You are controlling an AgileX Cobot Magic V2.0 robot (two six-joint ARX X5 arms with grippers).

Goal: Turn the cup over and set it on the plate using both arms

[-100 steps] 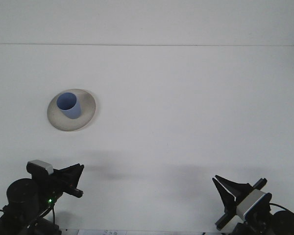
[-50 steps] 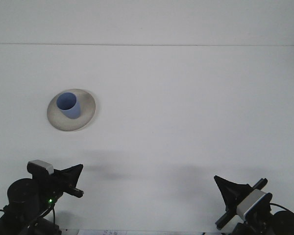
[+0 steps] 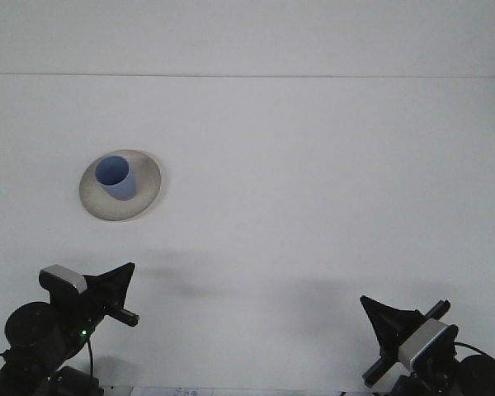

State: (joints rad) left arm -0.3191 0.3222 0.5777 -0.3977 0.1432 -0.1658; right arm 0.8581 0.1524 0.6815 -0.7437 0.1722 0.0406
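A blue cup [image 3: 115,176] stands upright, mouth up, on a round beige plate [image 3: 144,198] at the left of the white table. Nothing touches the cup. My left gripper [image 3: 130,267] is low at the bottom left, well in front of the plate, its fingers together in one dark wedge that holds nothing. At the bottom right my right gripper [image 3: 364,300] is also shut and holds nothing, far from the cup.
The white table [image 3: 313,181] runs back to a wall edge at the top. Only the plate and cup stand on it. Both arm bases sit at the bottom corners.
My right gripper's fingers have come together. The left gripper has tipped up and drawn slightly back to the left. Cup and plate have not moved.
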